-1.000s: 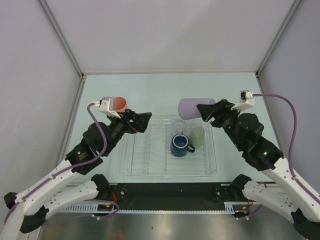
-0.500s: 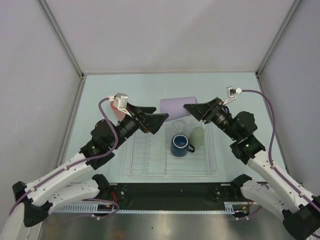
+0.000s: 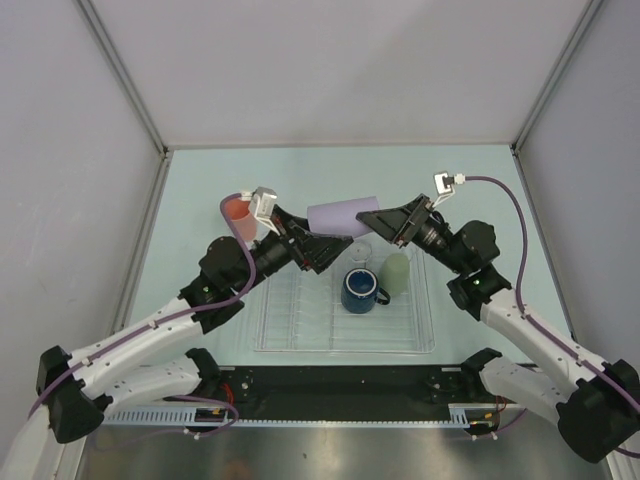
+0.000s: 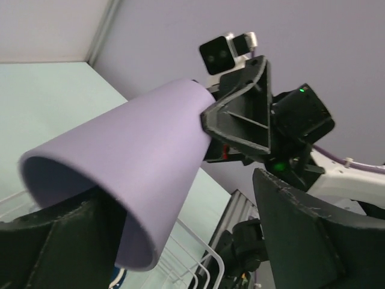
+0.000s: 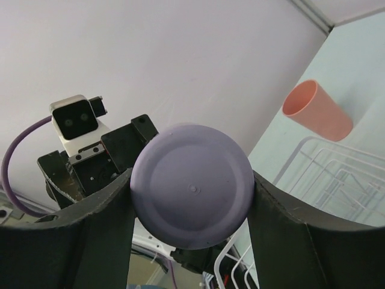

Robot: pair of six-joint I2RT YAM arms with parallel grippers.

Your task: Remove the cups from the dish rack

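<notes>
- Lavender cup (image 3: pixel 340 217) lies on its side in the air above the far edge of the dish rack (image 3: pixel 300 315), mouth toward the rack's left side.
- Right gripper (image 3: pixel 372 218) pinches the cup at its closed base. The right wrist view shows the base disc wedged between both fingers.
- Left gripper (image 3: pixel 332 243) is spread at the mouth end. One finger (image 4: pixel 54 241) sits close by the rim (contact: cannot tell), the other (image 4: pixel 313 235) stands apart from the wall. No grip there yet.
- Reads as a hand-over above the rack.
- Salmon-pink cup (image 3: pixel 237 213) sits on the table (image 3: pixel 300 170) beyond the rack's far left corner. Dark blue mug (image 3: pixel 358 290), pale green cup (image 3: pixel 396 272) and clear cup (image 3: pixel 358 250) are in the rack's far right part.
- Risk: the right fingers let go before the left ones bear on the wall, and the cup drops onto the clear cup and mug roughly beneath.
- Risk: the wall tapers and looks smooth, so a squeeze near the wide rim may flex it or push the cup out.
- Risk: the two arms' fingertips are close, and a misjudged advance knocks them together and jolts the cup.
</notes>
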